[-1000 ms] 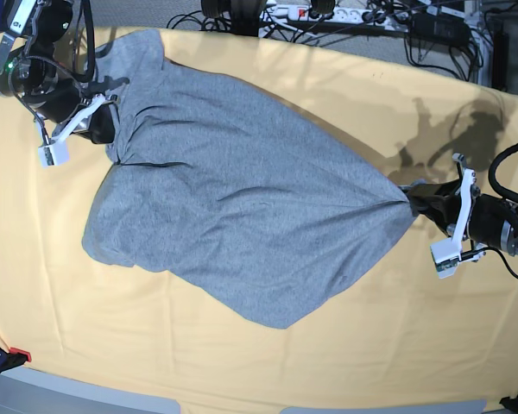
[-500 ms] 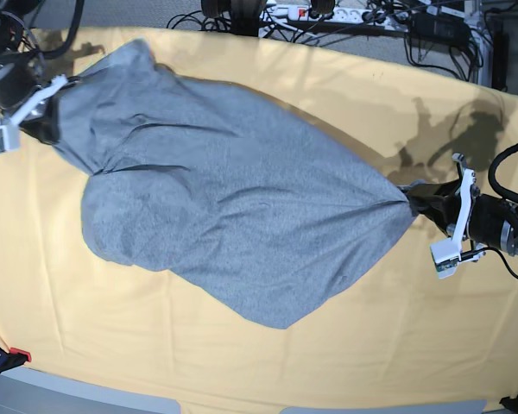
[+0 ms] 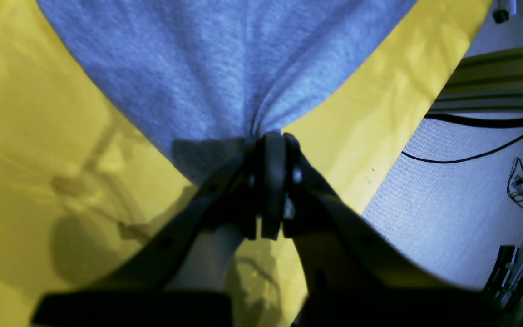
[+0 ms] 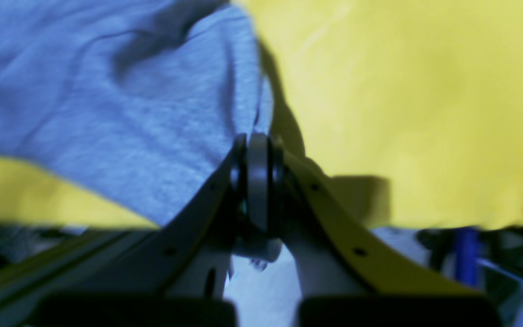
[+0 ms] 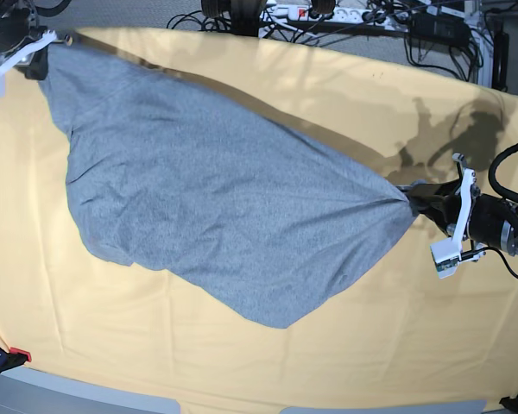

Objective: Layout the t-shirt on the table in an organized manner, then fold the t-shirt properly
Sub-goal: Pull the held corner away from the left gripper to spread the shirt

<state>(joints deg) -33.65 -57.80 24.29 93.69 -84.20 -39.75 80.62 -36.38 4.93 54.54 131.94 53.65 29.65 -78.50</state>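
T-shirt lies spread across the bench, stretched taut between both arms. Left gripper and right gripper: fingers clamped on bunched fabric at opposite ends. Soft, light, limp knit; likely sags and wrinkles. Best gripped at hem corners or shoulders.

The t-shirt is showing a plain heather-grey side, finely flecked and free of print, and is reading bluish-grey in both wrist views against the pale yellow-orange cloth of the table, which is glowing a stronger yellow up close. The left gripper is appearing black at its pads and arms, with white finger plates in the base view, while the right gripper is showing dark pads on white, faintly bluish plates. Black cables are lying on grey flooring beyond the table's far edge.
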